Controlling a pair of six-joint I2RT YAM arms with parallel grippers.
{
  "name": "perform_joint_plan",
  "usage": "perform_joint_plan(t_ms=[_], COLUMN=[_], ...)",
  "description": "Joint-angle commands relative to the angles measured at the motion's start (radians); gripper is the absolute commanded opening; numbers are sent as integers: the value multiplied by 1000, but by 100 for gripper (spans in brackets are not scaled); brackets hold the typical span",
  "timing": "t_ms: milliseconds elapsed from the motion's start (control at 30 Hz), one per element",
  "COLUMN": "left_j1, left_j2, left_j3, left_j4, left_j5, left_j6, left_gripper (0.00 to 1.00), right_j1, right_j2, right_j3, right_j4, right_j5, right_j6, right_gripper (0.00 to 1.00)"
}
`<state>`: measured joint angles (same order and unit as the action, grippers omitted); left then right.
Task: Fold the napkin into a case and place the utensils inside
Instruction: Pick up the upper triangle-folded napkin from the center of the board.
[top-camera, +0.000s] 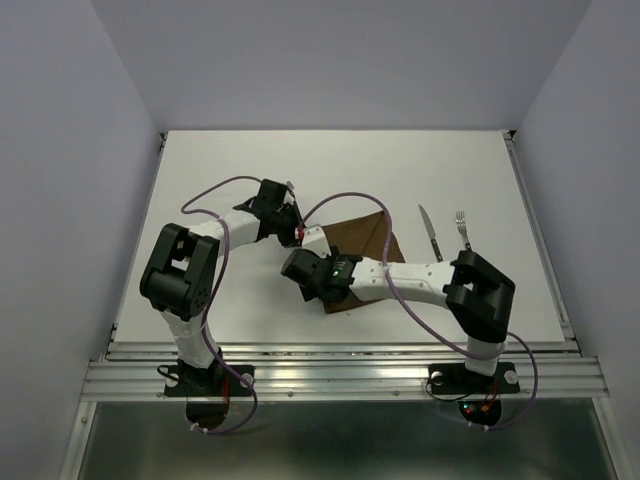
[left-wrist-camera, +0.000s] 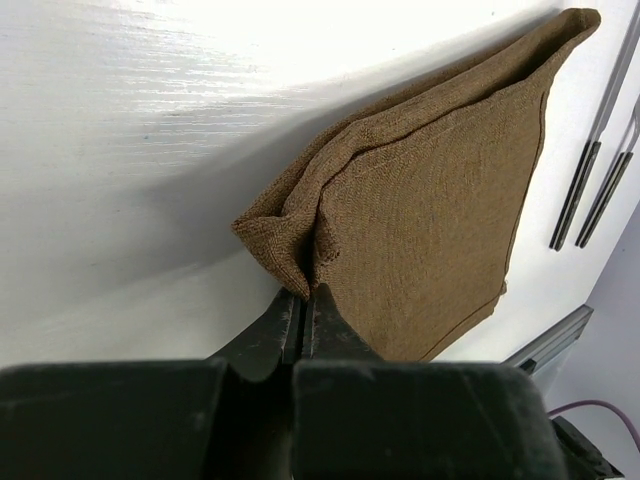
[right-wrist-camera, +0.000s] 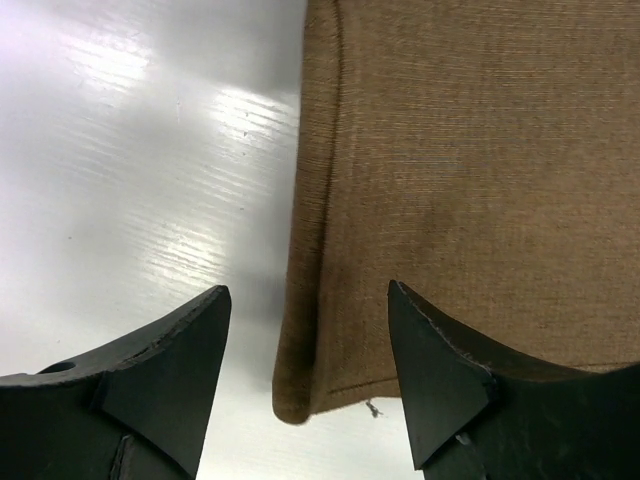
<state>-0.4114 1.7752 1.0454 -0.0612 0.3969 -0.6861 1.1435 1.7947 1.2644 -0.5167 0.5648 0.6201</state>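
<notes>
- Near the middle of the white counter (top-camera: 300, 170) lies the dark brown napkin (top-camera: 365, 235), folded over on itself, with doubled layers along one edge.
- At the napkin's 10 o'clock corner, the left jaws are pressed together, pinching a bunched fold of the cloth that lifts slightly off the counter.
- At about 8 o'clock on the napkin, the right jaws stand spread wide, one on each side of a hemmed edge close to a corner. I cannot tell if they touch the cloth.
- At 3 o'clock from the napkin, the knife (top-camera: 430, 232) and fork (top-camera: 463, 230) lie side by side, apart from each other. They lie roughly along the 12-to-6 line, with the knife nearer the cloth.
</notes>
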Motion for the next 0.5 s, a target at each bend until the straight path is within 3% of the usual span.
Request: perform_joint_plan(t_ms=[0,67,300,467], left_j1=[0,0,0,0], left_j2=[-45,-42,-36,-39], left_j3=[41,39,39,31], left_j4=[-19,-19,-17,-12], left_j5=[-10,-9,-7,-9], left_j6=[20,22,25,26], left_gripper=[0,0,0,0], right_j1=[41,50,59,59], right_j2=[75,107,157,172], right_j3=[90,102,124,125], right_j4=[-85,-95,-106,-120], right_j5=[101,110,103,122], right_j6=[0,-2,24,38], right_gripper=[69,69,52,45])
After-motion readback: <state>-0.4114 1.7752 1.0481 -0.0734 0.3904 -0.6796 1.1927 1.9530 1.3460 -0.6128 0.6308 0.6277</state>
